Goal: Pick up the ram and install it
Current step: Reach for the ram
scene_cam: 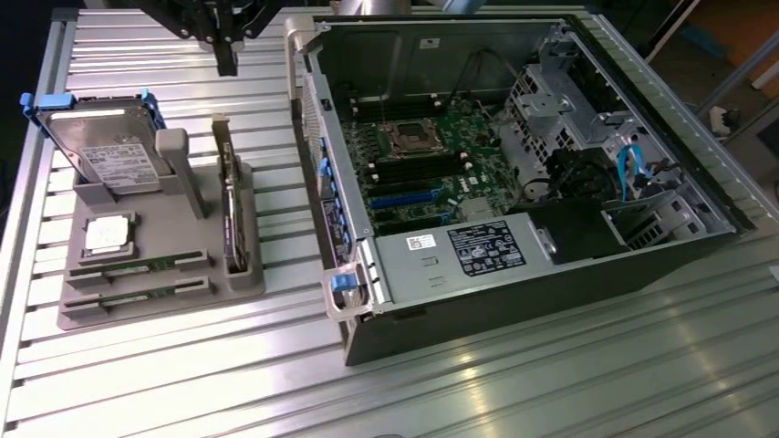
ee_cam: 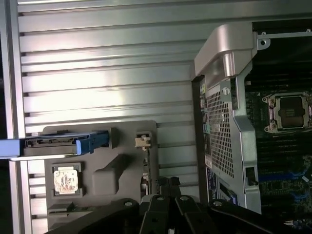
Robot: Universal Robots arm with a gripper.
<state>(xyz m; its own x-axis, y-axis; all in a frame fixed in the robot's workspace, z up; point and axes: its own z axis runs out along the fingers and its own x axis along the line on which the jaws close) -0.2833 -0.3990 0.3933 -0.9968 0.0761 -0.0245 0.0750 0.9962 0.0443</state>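
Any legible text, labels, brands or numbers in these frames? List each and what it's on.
No text is legible in either view.
Hard drive label: printed lines, too blurred to read.
Black label inside the computer case: too small.
Small white sticker beside it: too small.
Wall sticker on the case's inner wall: blurred.

The gripper (ee_cam: 168, 183), fingers closed, is hanging over the grey holder (ee_cam: 126, 161), which is sitting on the slatted table (ee_cam: 97, 73) just beside the open case (ee_cam: 224, 122). A drive (ee_cam: 53, 145) is overhanging the holder's edge away from the case, a chip (ee_cam: 66, 180) lying near it.
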